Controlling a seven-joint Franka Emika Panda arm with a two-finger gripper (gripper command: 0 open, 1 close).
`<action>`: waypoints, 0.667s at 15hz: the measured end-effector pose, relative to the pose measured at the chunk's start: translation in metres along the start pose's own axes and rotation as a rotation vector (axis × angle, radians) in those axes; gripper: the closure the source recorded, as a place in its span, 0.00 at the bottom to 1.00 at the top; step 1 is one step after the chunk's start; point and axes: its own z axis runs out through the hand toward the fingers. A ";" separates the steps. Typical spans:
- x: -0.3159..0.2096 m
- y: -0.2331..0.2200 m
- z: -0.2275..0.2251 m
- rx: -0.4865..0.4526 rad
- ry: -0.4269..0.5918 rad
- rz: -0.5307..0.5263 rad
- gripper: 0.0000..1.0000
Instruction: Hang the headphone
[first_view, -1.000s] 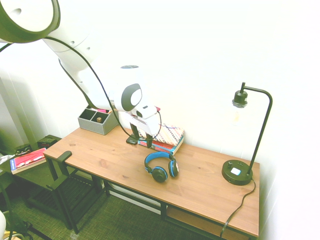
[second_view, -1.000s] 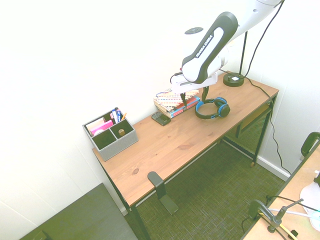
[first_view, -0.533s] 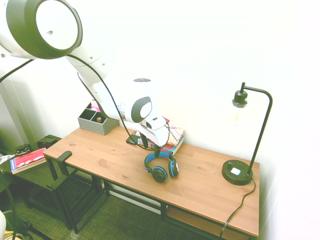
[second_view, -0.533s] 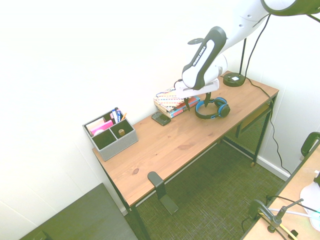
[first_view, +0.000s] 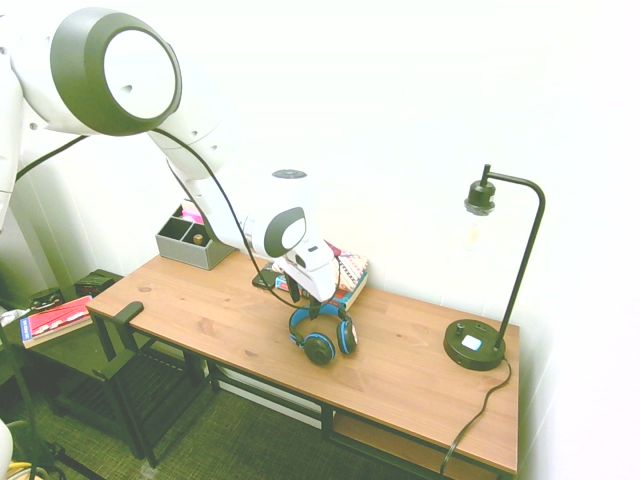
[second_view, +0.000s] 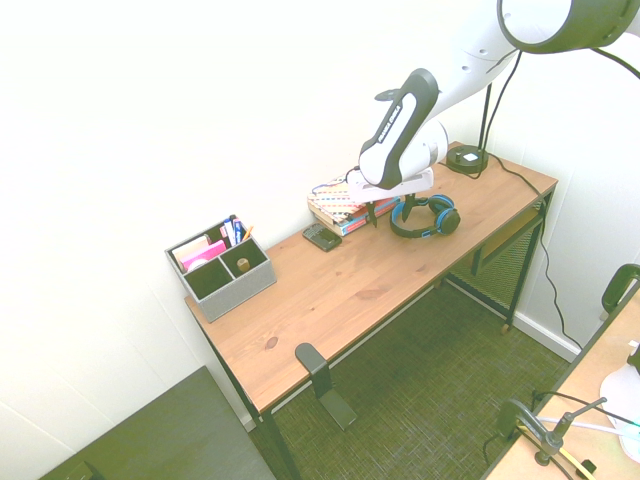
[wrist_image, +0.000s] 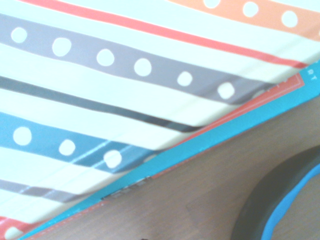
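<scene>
On the counter (first_view: 420, 370), released jaws are hanging over the headphone (first_view: 322, 335), beside the books (second_view: 340, 208).

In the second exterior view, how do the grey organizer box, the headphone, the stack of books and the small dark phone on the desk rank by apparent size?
Largest to smallest as they look:
1. grey organizer box, though it sits nearer the camera
2. stack of books, partly hidden by the arm
3. headphone; close to the books, so this order is unsure
4. small dark phone
</scene>
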 end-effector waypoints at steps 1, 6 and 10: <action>0.001 -0.001 -0.001 0.002 0.001 -0.001 1.00; 0.004 0.001 0.005 -0.004 -0.004 0.008 1.00; 0.011 0.005 0.010 -0.012 -0.008 0.013 1.00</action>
